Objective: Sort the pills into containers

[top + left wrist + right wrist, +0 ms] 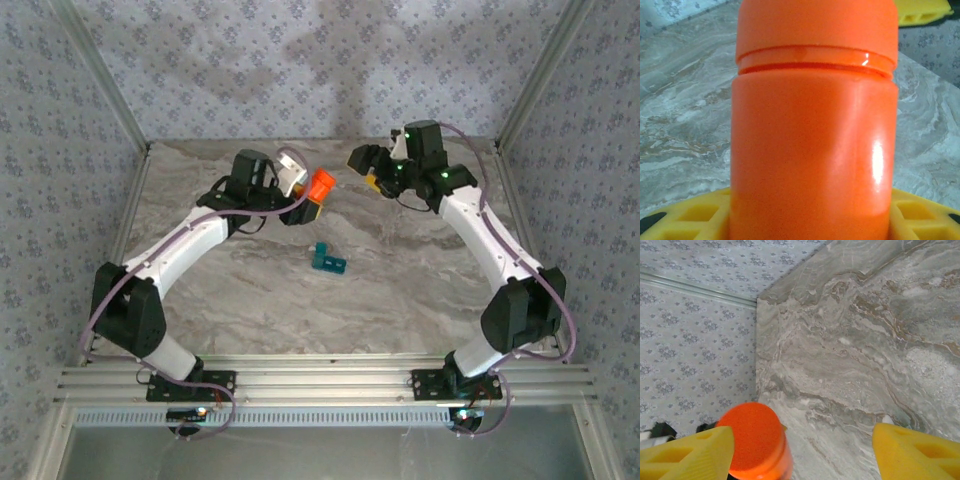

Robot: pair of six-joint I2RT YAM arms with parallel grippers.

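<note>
Left arm [180,250] comes in from left of the orange bottle [321,185]. Left gripper [315,200] is clamped on the orange bottle. In the left wrist view the bottle sits between the yellow fingers [685,217]. Cap on, body plain glossy orange with a glare streak on its right side. Any print is too blurred to read.

Teal pill box [328,260] lies on the marble table [420,300], just right of the bottle and nearer the arm bases. It is apart from both grippers, with bare marble all round it. Lids too small to judge.

Right gripper [372,172] is near the bottle on its right, not touching it, fingers spread apart with nothing between them. In the right wrist view its yellow fingers [917,455] stand wide over marble, and one finger overlaps the bottle's orange top.

Right arm [490,240] runs off further right of the bottle. Patterned wallpaper walls [300,60] stand behind the bottle. Metal frame rail [320,385] is on the near side, past the pill box.
</note>
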